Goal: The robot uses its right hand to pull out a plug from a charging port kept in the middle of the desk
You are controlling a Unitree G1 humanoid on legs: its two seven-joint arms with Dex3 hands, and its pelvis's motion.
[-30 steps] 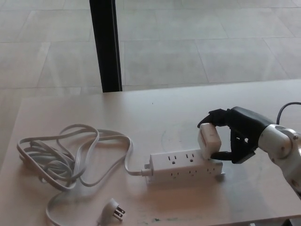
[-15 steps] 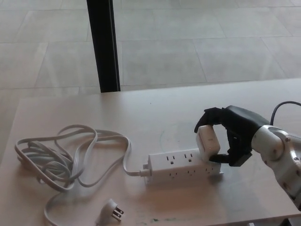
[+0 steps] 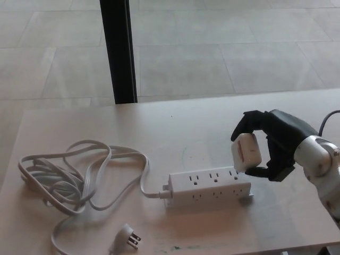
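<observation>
Right hand [image 3: 276, 146] clamped around a boxy white plug [image 3: 247, 152], tilted, pinkish on one face. Held clear above the right end of the white power strip [image 3: 208, 189] lying mid-desk [image 3: 202, 127].

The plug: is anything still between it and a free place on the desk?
Nothing visible. The right hand holds the plug just above the power strip, clear of its sockets; bare desk lies behind.
</observation>
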